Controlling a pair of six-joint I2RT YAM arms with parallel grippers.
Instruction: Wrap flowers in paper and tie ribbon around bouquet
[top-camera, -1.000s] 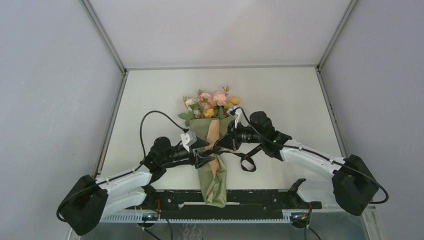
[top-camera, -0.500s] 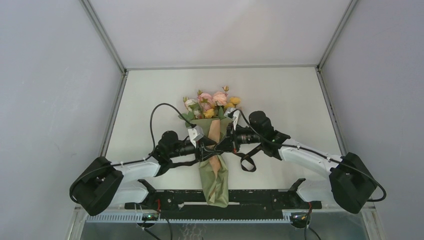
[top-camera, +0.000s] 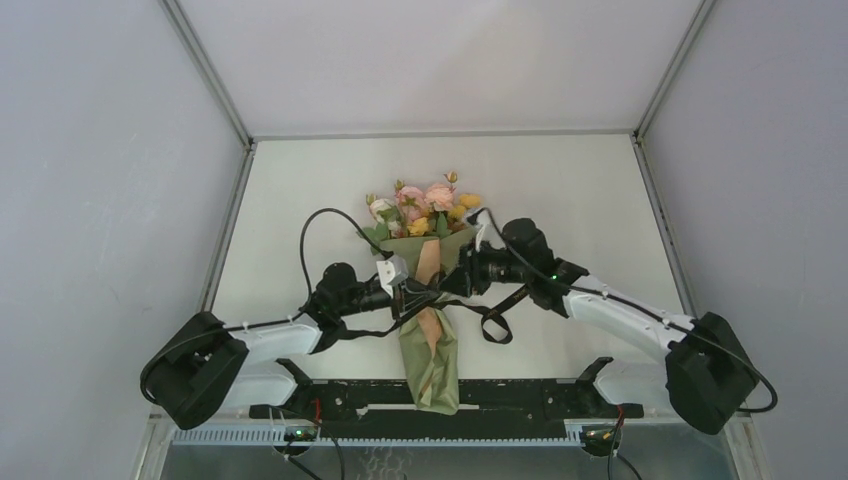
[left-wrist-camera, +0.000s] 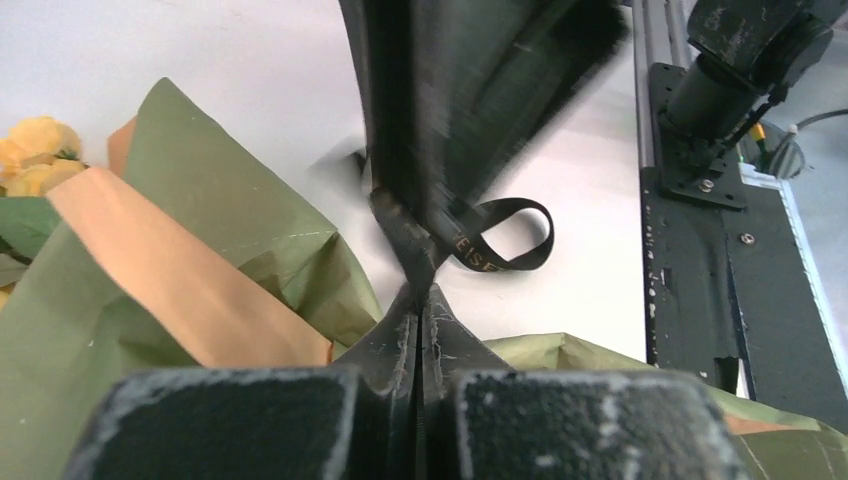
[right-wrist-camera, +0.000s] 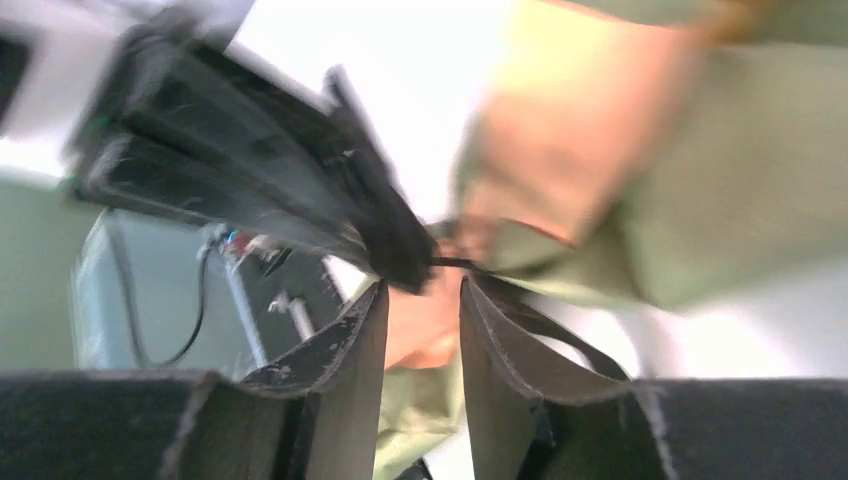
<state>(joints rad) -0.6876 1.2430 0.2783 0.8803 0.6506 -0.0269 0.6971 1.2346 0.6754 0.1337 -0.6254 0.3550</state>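
The bouquet (top-camera: 430, 330) is laid lengthwise on the white surface (top-camera: 560, 190), midway between the two arms. Its blooms are pointed at the far wall and its narrow end is rested over the black base rail (top-camera: 530, 398) at the near edge. The flowers (top-camera: 422, 204) are seen as a tight cluster of pink, yellow and whitish heads with green leaves. The paper (top-camera: 438, 372) is formed into a long olive-green cone, creased and slightly crumpled, and a tan-orange strip is shown running down its middle.

The ribbon (top-camera: 497, 327) is drawn across the waist of the cone. A slack black loop of it is left lying on the surface just to the right of the paper. In the left wrist view faint gold lettering can be made out on that loop (left-wrist-camera: 500, 238).

The left end effector (left-wrist-camera: 416, 300) is closed, with the ribbon pinched between its fingertips right at the wrapped waist. The right end effector (right-wrist-camera: 421, 292) is held beside it, its jaws parted. Tan-orange paper is visible through the gap, and nothing is seen clamped between them.
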